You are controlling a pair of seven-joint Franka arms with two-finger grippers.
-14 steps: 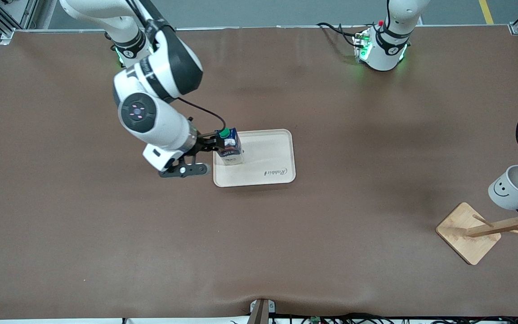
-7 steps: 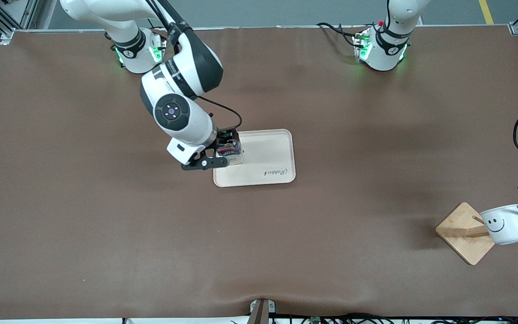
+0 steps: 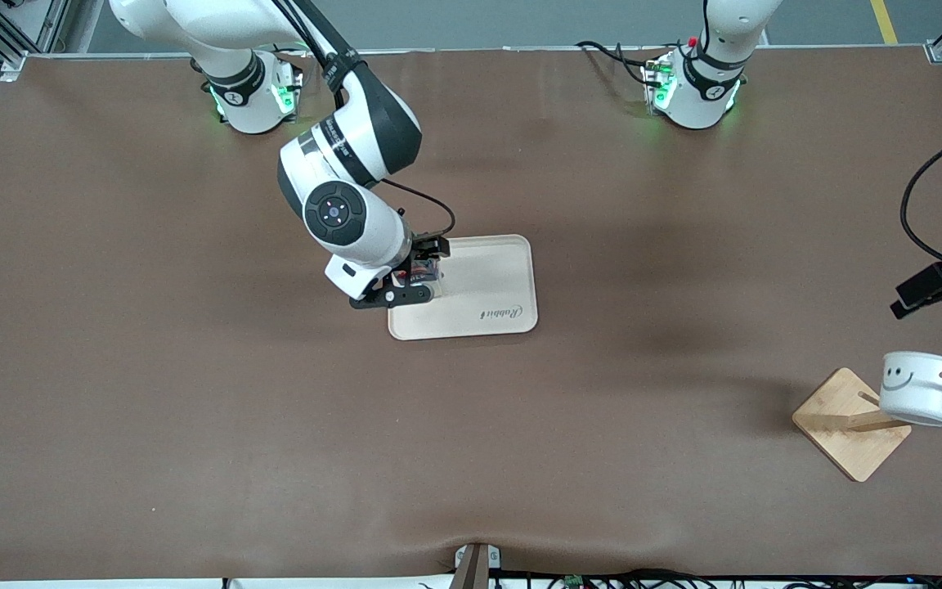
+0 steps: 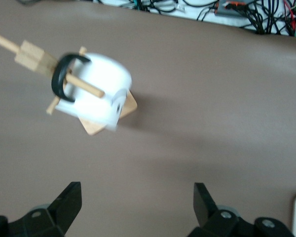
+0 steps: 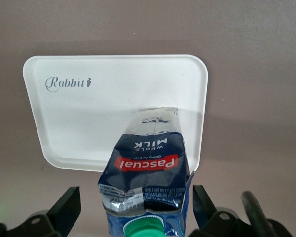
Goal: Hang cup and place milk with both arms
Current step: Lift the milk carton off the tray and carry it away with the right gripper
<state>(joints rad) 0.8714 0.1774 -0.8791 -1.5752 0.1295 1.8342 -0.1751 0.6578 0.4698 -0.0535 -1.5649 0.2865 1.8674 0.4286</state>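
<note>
ok, i see the cup (image 3: 921,398) hanging by its handle on a peg of the wooden rack (image 3: 851,423) at the left arm's end; left gripper (image 4: 135,210) spread wide above it, empty. milk (image 5: 148,173) upright on the tray (image 5: 79,118), right gripper (image 5: 133,210) open around it w/o squeezing

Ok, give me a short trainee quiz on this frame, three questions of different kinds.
1. True or false: the cup hangs by its handle on a peg of the wooden rack.
2. Where does the milk stand? A: on the tray. B: on the bare table. C: on the rack's base.
3. Fill in: the left gripper has its jaws ____, with nothing between them.
Key: 1 true; 2 A; 3 open.
</note>
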